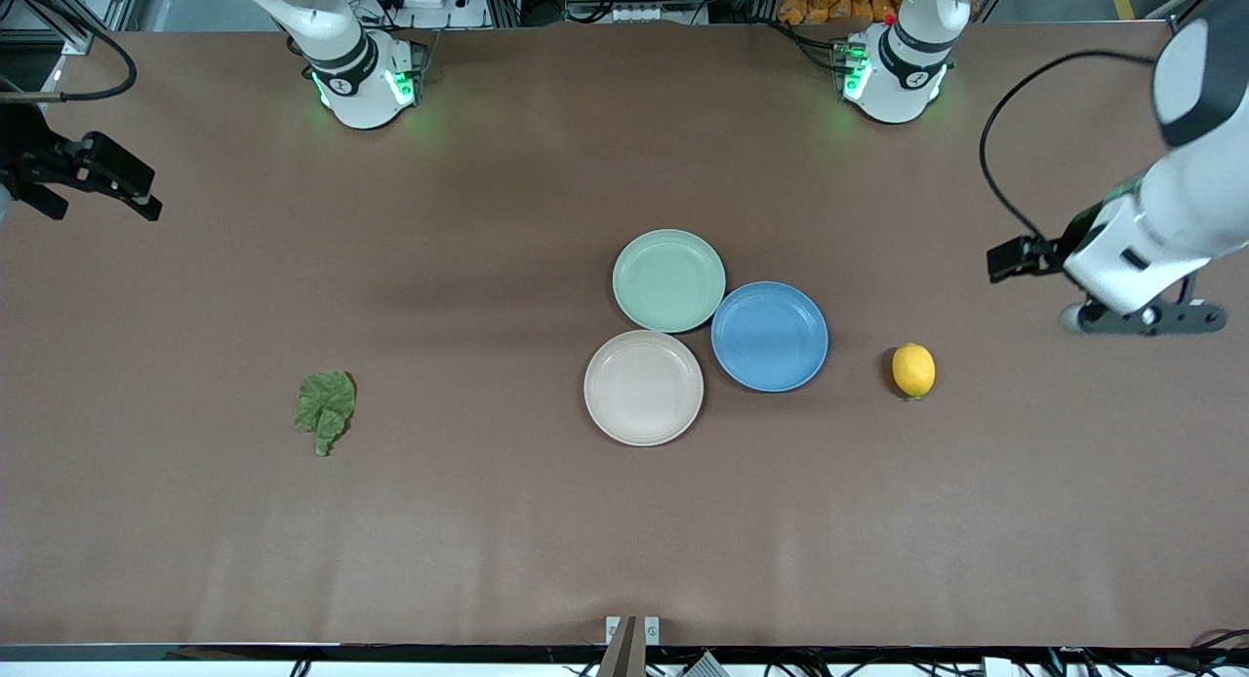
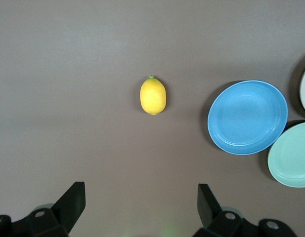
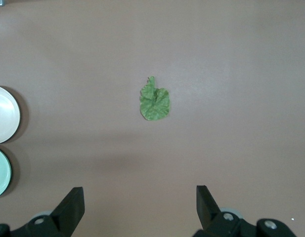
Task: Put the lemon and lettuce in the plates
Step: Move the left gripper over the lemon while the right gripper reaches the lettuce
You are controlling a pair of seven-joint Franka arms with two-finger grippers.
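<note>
Three plates sit clustered in the middle of the brown worktop [image 1: 488, 521], rims all but touching. The mint green plate [image 1: 668, 280] is the one closest to the robot bases, the cream plate [image 1: 643, 387] lies nearest the front camera, and the blue plate [image 1: 769, 336] sits beside both, toward the left arm's end. All three are bare.

The lemon [image 1: 913, 370] lies on the worktop just beside the blue plate, toward the left arm's end, clear of its rim. In the left wrist view it rests on its side with the little green nub showing at one end. The left gripper [image 2: 141, 207] hangs up in the air over the worktop near the left arm's end, not over the lemon itself; its fingers [image 2: 70, 205] are spread wide apart and hold nothing.

Down at the right arm's end, well apart from the plates, the lettuce leaf [image 1: 325, 410] lies flat on the worktop, crinkled and dark green, its short stem pointing toward the front camera. The right gripper [image 3: 140, 207] is raised over the worktop at the right arm's edge, well away from the leaf, fingers [image 3: 70, 207] wide open too, with nothing between them.

So neither piece of food is on a plate, and both arms hover at their own ends.
</note>
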